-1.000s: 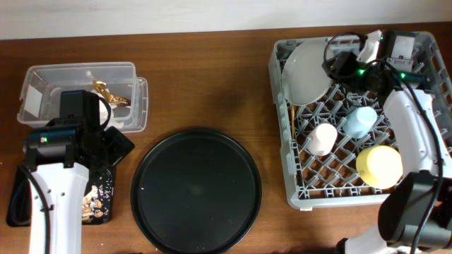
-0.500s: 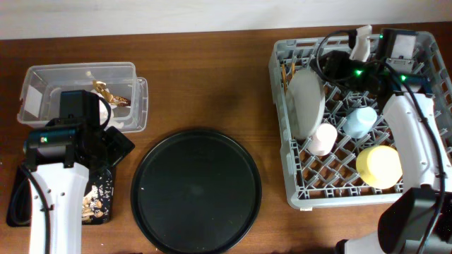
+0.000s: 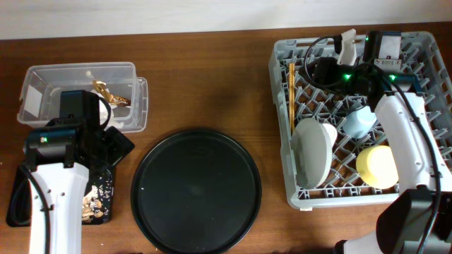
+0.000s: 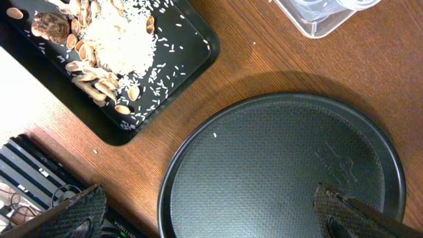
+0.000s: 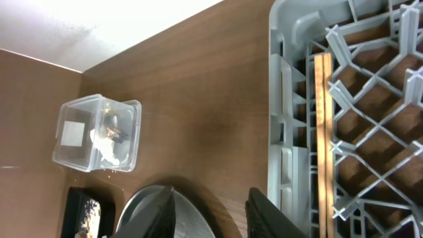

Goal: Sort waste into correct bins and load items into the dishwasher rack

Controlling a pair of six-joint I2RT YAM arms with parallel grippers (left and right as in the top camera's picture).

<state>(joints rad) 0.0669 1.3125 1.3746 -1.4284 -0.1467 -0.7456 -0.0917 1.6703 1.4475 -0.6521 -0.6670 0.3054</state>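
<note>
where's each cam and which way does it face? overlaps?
Overhead: above the table, straight down on rack, round black tray, clear box; left arm, right arm show.
Left wrist: on left arm, down at round black tray and food-scrap tray; left fingers at bottom corners.
Right wrist: on right arm, past rack edge and chopsticks toward clear box; right fingers at bottom.
Shared: clear box, overhead and right wrist.

A large round black tray (image 3: 196,189) lies flat on the brown wooden table (image 3: 212,77), towards its front edge and near the centre. The tray has a raised rim and a finely textured floor. The left wrist view shows one white grain (image 4: 215,135) on that floor. A pale wall (image 3: 141,14) borders the table's far edge.
</note>
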